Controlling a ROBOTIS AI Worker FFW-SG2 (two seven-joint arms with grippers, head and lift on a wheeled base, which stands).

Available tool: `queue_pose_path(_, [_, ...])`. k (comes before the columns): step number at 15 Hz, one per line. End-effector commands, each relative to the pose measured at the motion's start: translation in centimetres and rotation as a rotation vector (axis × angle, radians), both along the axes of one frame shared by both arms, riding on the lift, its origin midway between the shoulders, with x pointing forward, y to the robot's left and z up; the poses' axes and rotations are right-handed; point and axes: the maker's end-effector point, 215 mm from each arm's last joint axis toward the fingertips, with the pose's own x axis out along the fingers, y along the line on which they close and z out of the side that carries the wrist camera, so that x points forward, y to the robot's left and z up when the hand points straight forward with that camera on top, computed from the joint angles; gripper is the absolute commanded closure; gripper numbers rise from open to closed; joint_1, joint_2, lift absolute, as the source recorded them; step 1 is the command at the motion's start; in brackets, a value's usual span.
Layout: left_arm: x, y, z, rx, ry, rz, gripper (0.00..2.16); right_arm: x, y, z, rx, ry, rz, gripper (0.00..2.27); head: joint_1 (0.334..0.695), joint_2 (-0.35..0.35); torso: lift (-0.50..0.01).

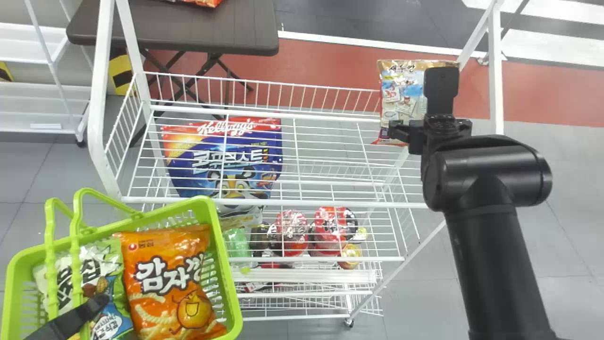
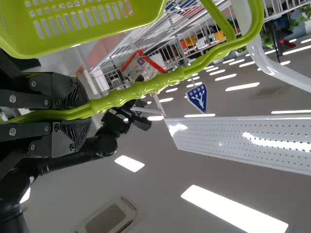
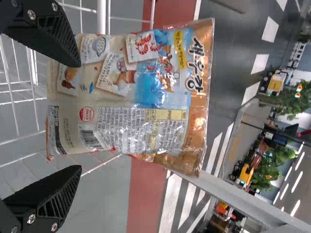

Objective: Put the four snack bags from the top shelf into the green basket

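Your right pincer [image 3: 80, 115] gapes wide at the upright snack bag [image 1: 401, 101], right end of the top shelf [image 1: 330, 204]; a shallow bite could drop it short of the green basket [image 1: 228, 274] your left pincer [image 2: 83, 115] holds.

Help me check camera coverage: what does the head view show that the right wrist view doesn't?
Head, not right wrist: the green basket, the orange bag inside it, the blue cereal bag and red packages lower down.
Right wrist, not head: green foliage in the background.
Both: the gold-topped bag, right pincer, white rack and red floor strip.
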Motion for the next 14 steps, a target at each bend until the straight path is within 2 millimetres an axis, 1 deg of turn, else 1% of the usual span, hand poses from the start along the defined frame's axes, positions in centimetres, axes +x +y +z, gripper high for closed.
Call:
queue_pose_path(1, [-0.2,0.0,0.2,-0.005,-0.006,-0.005,2.15,1.2,-0.7,-0.4,-0.022,0.028,-0.015,0.10,0.695,-0.205,0.000])
queue_pose_path(2, [-0.2,0.0,0.3,-0.004,-0.007,-0.004,2.15,1.4,-1.0,-0.6,-0.033,0.039,-0.019,0.23,0.695,-0.209,0.000])
queue_pose_path(3, [-0.3,0.1,0.3,-0.003,-0.006,-0.005,2.15,1.6,-1.3,-0.6,-0.044,0.050,-0.023,0.66,0.695,-0.212,0.000])
queue_pose_path(4, [-0.3,0.2,0.3,-0.002,-0.006,-0.002,2.15,1.7,-1.4,-0.6,-0.044,0.055,-0.026,1.50,0.695,-0.213,0.000])
queue_pose_path(5, [-0.5,0.8,0.5,-0.001,-0.003,0.010,2.15,1.6,-1.1,-1.1,-0.046,0.081,-0.030,2.27,0.695,-0.216,0.000])
queue_pose_path(9, [-0.9,2.0,0.7,0.002,0.000,0.036,2.15,1.6,-0.9,-1.4,-0.049,0.081,-0.027,2.25,0.695,-0.202,0.000])
queue_pose_path(10, [-0.9,2.0,0.8,-0.001,0.000,0.037,2.15,1.0,-1.2,-2.2,-0.047,0.088,-0.032,2.25,0.695,-0.197,0.000])
queue_pose_path(12, [-1.2,2.1,0.9,0.003,0.002,0.039,2.15,0.3,-0.8,-1.5,-0.038,0.059,-0.024,2.25,0.695,-0.195,0.000])
queue_pose_path(13, [-1.3,2.2,0.9,0.007,0.002,0.041,2.15,-0.1,-0.3,-0.9,-0.025,0.037,-0.012,2.25,0.695,-0.195,0.000])
queue_pose_path(14, [-1.5,2.3,0.9,0.009,0.005,0.041,2.15,-0.8,0.0,-0.3,-0.009,0.016,-0.003,2.25,0.695,-0.194,0.000])
